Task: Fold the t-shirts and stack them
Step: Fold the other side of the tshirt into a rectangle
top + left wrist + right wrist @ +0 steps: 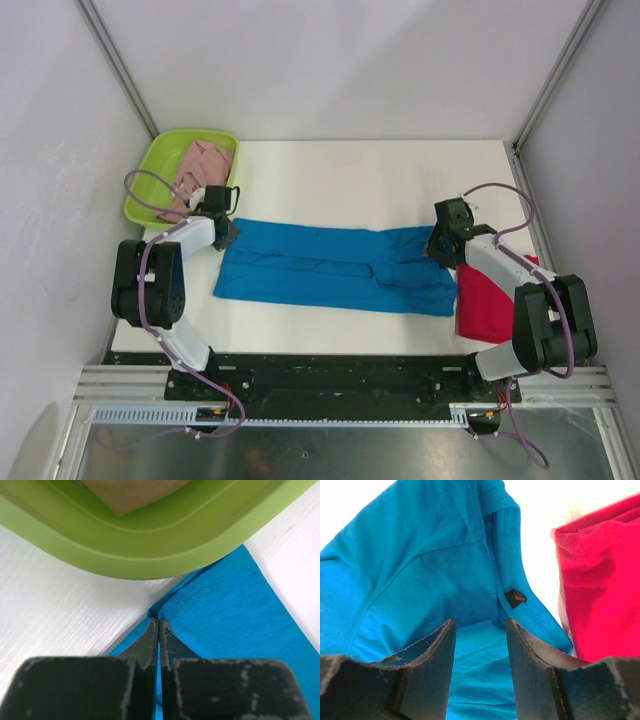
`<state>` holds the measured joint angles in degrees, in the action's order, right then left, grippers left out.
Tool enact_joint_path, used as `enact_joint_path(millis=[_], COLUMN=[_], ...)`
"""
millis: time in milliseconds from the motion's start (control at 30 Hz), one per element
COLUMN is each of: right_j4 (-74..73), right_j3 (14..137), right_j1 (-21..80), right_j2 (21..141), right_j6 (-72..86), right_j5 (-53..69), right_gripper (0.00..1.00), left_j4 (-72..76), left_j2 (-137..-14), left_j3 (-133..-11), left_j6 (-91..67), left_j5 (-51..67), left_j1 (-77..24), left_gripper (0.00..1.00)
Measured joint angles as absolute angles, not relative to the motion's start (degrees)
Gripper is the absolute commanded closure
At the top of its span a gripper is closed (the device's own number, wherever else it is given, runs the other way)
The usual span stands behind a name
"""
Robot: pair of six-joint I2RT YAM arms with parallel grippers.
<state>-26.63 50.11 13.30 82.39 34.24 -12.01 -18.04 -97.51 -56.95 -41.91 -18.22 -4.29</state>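
— Where's the blue t-shirt (335, 268) rn?
— Flat on the white desk (370, 170), stretched sideways btwn the 2 arms as a long band, w/ a few creases running across it.
— What about the left end effector (158, 622)?
— It's down at the shirt's far-left corner, just beside the lime-green tray (150, 550). Its 2 fingers are pressed almost together, w/ only a sliver of a gap, and blue cloth is pinched btwn them.
— And the right end effector (481, 622)?
— That's over at the shirt's far-right corner. The fingers are spread well apart w/ nothing gripped. Blue cloth shows thru the gap, but I can't tell if the tips touch it. A small black tag (515, 598) sits on a seam just past them.
— And the other 2 shirts?
— The red t-shirt (490, 300) lies folded near the desk's near-right corner, just beside the blue one's right end and partly hidden by the right arm. The pink t-shirt (205, 165) is bunched up in the tray at the far-left corner.
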Motion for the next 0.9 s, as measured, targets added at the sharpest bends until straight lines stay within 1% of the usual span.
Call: enact_joint_path(millis=[233,333,367,500,567,667,733,900], right_j4=[-25.1,-24.6,-24.5,-24.3,-24.1,-24.1,-24.1,-24.6], right_j3=[49.2,48.7,48.6,48.5,48.5,48.5,48.5,48.5], right_j1=[12.9,12.7,12.7,12.6,12.6,12.6,12.6,12.5], right_j2=[85.0,85.7,85.8,85.8,85.8,85.8,85.7,84.2], right_j6=[34.0,34.0,34.0,33.8,33.8,33.8,33.8,33.8], right_j5=[-11.1,-10.6,-10.5,-10.1,-10.0,-9.9,-9.8,-9.6], right_gripper=[0.5,0.53,0.56,0.76,0.84,0.94,0.98,1.0], left_j4=[-18.0,-18.0,-18.0,-18.0,-18.0,-18.0,-18.0,-18.0], left_j2=[-97.5,-97.5,-97.5,-97.5,-97.5,-97.5,-97.5,-97.5], left_j3=[-57.0,-57.0,-57.0,-57.0,-57.0,-57.0,-57.0,-57.0], left_j6=[-41.5,-41.5,-41.5,-41.5,-41.5,-41.5,-41.5,-41.5], left_j5=[-18.2,-18.2,-18.2,-18.2,-18.2,-18.2,-18.2,-18.1], left_j1=[-4.3,-4.3,-4.3,-4.3,-4.3,-4.3,-4.3,-4.3], left_gripper=[1.0,1.0,1.0,1.0,1.0,1.0,1.0,1.0])
